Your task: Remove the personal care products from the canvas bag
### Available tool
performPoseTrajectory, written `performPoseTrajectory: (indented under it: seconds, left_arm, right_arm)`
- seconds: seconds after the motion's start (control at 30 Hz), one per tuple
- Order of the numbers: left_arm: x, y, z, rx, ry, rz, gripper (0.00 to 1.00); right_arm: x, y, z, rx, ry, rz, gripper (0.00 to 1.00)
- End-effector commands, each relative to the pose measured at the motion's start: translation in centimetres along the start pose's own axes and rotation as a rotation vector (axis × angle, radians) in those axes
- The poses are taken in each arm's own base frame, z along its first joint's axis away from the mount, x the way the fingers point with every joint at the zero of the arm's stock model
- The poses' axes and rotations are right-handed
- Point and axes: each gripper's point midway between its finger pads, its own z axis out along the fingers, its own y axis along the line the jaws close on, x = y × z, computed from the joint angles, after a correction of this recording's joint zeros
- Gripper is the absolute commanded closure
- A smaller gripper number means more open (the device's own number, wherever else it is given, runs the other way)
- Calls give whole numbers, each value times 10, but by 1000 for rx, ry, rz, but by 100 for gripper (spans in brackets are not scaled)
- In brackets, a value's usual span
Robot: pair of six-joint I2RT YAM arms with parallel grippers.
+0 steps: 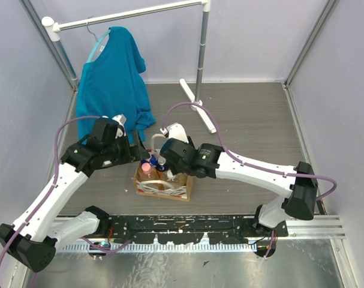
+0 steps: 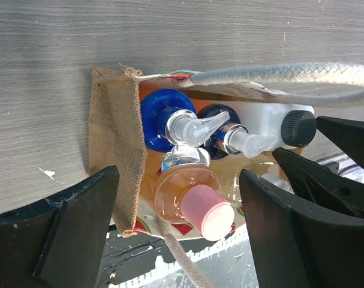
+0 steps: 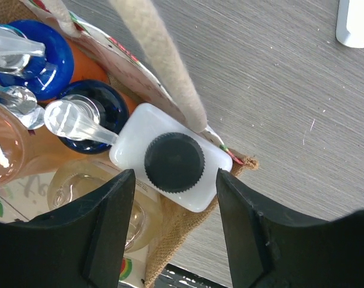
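Observation:
The tan canvas bag [image 1: 167, 187] stands upright just in front of both arms, with several bottles in it. In the left wrist view my left gripper [image 2: 179, 201] is open above the bag wall [image 2: 113, 144], its fingers either side of the pink-capped bottle [image 2: 202, 210]. Two blue-capped pump bottles [image 2: 164, 120] stand behind it. My right gripper [image 3: 173, 186] is open, straddling the whitish bottle with a black cap [image 3: 174, 162] at the bag's corner. A pale amber bottle [image 3: 92, 186] is beside it. A rope handle [image 3: 158, 54] loops over the bag.
A teal shirt [image 1: 113, 78] hangs on a white rack [image 1: 202, 48] at the back left; the rack's foot [image 1: 196, 105] lies on the table behind the bag. A black rail [image 1: 187, 225] runs along the near edge.

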Motion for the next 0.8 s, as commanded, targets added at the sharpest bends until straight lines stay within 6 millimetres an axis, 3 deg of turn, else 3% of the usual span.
performPoseTrajectory:
  seconds: [0.0, 0.3, 0.5, 0.77]
  left_arm:
    - [-1, -4, 2, 20, -7, 4, 12]
    - [1, -1, 3, 10, 1, 1, 12]
    - [2, 0, 1, 4, -3, 3, 12]
    - [3, 1, 4, -1, 8, 0, 12]
  right_arm:
    - [-36, 14, -7, -29, -109, 39, 38]
    - [-35, 22, -5, -71, -104, 41, 39]
    - [-28, 16, -8, -54, -83, 50, 44]
    - [-17, 11, -3, -27, -57, 47, 40]
